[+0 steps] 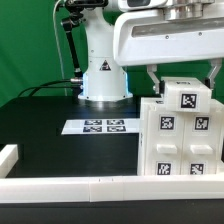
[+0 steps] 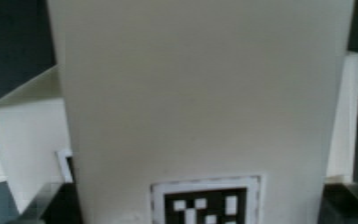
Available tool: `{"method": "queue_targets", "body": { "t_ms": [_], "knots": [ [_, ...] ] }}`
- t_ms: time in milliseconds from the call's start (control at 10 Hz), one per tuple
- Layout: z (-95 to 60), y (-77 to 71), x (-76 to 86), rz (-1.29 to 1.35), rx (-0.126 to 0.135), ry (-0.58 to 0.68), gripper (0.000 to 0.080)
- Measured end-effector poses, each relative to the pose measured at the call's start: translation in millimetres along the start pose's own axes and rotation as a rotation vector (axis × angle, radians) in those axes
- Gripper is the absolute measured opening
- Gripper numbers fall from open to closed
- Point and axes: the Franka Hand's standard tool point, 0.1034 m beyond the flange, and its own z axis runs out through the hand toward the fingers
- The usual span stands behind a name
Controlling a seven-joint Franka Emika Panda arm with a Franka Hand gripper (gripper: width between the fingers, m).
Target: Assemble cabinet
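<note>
- The arm's white wrist housing [image 1: 165, 35] fills the upper right of the exterior view and reaches down over the parts below it.
- The pincer [image 1: 182, 75] sits just above the cabinet [image 1: 180, 135]; one dark finger [image 1: 152, 78] descends beside the cabinet's upper block, and another shows at the frame's right edge.
- Pincer state: closed on the cabinet's upper block. The fingers straddle the upper block.
- The cabinet stands upright on the black worktop [image 1: 50, 125] in the lower right of the exterior view, black-and-white tags facing the camera.
- In the wrist view, a tall white panel [image 2: 194, 100] fills the frame centre, with one tag [image 2: 206, 203] at its lower edge.
- The marker board [image 1: 95, 126] lies flat at centre, left of the cabinet and apart from it.
- A low white rail [image 1: 70, 185] edges the worktop along the bottom.
</note>
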Motion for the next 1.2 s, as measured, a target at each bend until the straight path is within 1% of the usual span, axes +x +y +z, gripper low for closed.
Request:
{"method": "queue_targets", "body": {
  "t_ms": [500,800,1100,1200],
  "knots": [
    [-0.1,3.7,3.2,0.396,0.004,0.011,0.0555],
    [0.1,5.4,3.8,0.667,0.014,0.005,0.0555],
    [0.5,4.6,4.3,0.843,0.029,-0.008,0.0556],
    [0.4,5.0,4.5,0.906,0.031,-0.010,0.0556]
  ]
}}
